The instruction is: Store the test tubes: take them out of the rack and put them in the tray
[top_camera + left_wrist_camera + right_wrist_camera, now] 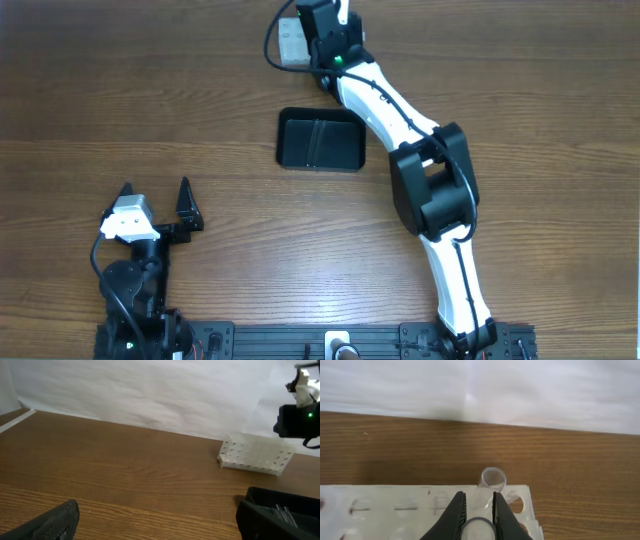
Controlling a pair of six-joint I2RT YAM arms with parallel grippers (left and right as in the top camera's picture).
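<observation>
1. Locate the rack (290, 42) at the far edge of the table (520, 120), a little left of centre. It is white, lies flat, and has rows of round holes in its top face.
2. Check the right gripper (478, 496). The right arm reaches across the table to the right part of the rack. The two fingers (455, 515) are drawn in on a clear test tube (493, 479), which stands in a hole with its open rim above the fingertips.
3. Locate the tray (290, 150). It is black and sits near the centre of the table, on the near side of the rack and apart from it. Clear stored tubes (318, 140) lie side by side in it.
4. Check the left gripper (157, 197). It sits at the near left, well apart from tray and rack. Its fingers are spread wide and hold nothing.
</observation>
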